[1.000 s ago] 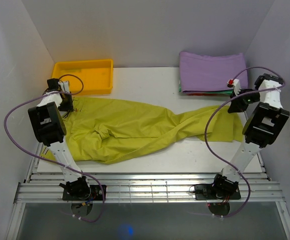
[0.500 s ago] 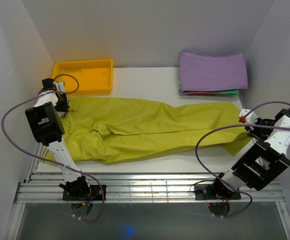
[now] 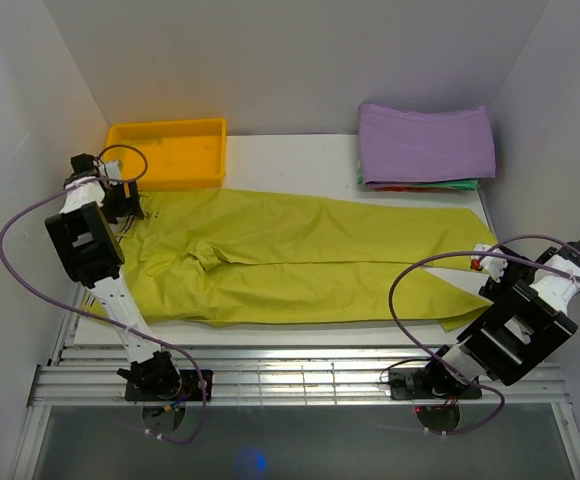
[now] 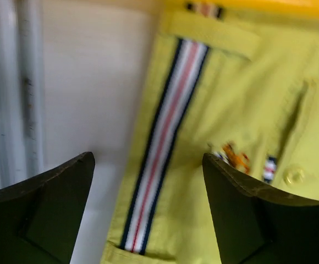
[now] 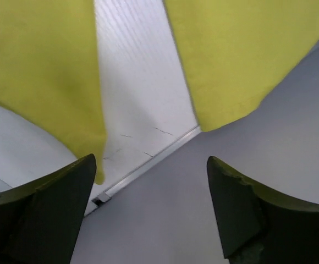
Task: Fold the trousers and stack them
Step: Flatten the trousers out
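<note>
Chartreuse trousers (image 3: 290,260) lie spread flat on the bench (image 3: 290,160). Left tool (image 4: 147,159) gapes empty over their striped waistband trim (image 4: 165,137); right tool (image 5: 151,159) gapes empty at their leg ends.

Waistband stripe (image 4: 162,143) blurred, small emblem (image 4: 234,155) unreadable, trousers (image 3: 300,255) near-left corner hidden behind left arm (image 3: 85,240), clothes (image 3: 420,184) under purple cloth (image 3: 425,140) mostly covered

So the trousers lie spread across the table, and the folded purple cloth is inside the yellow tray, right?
No: the top external view shows the folded purple cloth at the far right, outside the yellow tray. The trousers do lie spread across the table.
</note>
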Robot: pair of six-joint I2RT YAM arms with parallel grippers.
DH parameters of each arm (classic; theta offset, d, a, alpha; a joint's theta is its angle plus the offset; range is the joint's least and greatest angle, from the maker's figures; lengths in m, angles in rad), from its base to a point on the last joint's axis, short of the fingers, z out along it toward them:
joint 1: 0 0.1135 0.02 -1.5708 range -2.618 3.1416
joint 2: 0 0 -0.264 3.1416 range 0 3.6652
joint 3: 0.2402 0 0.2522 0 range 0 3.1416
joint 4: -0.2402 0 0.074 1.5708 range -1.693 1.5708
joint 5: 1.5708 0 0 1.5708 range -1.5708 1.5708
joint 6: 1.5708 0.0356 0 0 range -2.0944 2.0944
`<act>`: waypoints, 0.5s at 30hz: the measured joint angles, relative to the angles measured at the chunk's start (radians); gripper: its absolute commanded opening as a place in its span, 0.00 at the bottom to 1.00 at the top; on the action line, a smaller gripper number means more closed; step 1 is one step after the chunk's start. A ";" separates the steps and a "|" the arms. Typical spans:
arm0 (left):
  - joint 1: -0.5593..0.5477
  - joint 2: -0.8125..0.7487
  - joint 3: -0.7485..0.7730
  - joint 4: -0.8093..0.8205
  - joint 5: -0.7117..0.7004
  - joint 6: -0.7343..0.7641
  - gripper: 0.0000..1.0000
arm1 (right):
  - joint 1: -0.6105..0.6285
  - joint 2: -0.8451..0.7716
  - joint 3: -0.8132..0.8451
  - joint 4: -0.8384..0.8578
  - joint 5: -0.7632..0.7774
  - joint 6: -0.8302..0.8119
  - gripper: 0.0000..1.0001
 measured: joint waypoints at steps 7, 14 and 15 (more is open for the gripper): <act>0.003 -0.175 -0.087 -0.148 0.148 0.102 0.96 | 0.018 0.140 0.309 -0.016 -0.019 -0.005 0.96; 0.005 -0.452 -0.317 -0.201 0.185 0.192 0.91 | 0.258 0.266 0.498 -0.063 -0.042 0.283 0.73; 0.005 -0.470 -0.349 -0.203 0.187 0.196 0.90 | 0.306 0.274 0.484 -0.048 -0.041 0.349 0.67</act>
